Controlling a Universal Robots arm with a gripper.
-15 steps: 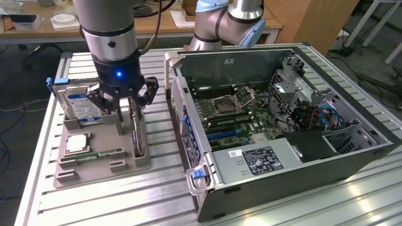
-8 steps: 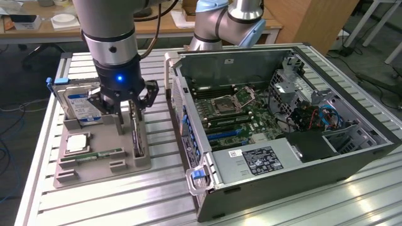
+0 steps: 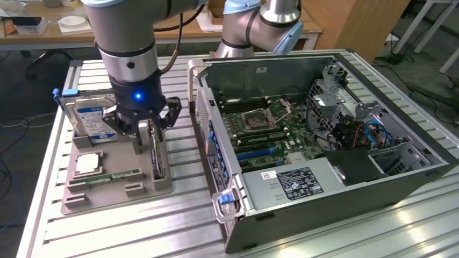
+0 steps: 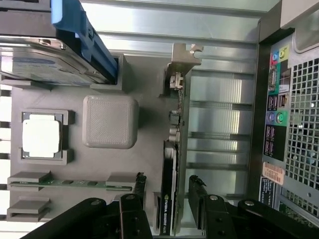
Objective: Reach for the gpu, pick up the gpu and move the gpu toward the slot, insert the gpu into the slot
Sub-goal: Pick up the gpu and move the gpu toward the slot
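Note:
The gpu [image 3: 156, 157] stands on edge in the long groove of a grey holder tray [image 3: 122, 196] on the exterior view's left; its dark card edge [image 4: 169, 199] and silvery bracket [image 4: 178, 99] face the wrist camera. My gripper [image 3: 148, 129] hangs right above it, open, with one finger [image 4: 141, 180] on each side of the card [image 4: 168, 180] and a gap to it on both sides. The open computer case [image 3: 330, 177] lies on the exterior view's right, with blue and black slots [image 3: 255, 153] on its motherboard.
The tray also holds a blue-labelled hard drive [image 3: 97, 115], a square processor [image 3: 87, 163], a green memory stick [image 3: 107, 177] and a grey block [image 4: 109, 121]. The case's rear panel [image 4: 286, 114] stands close beside the tray. A second arm [image 3: 258, 27] stands behind the case.

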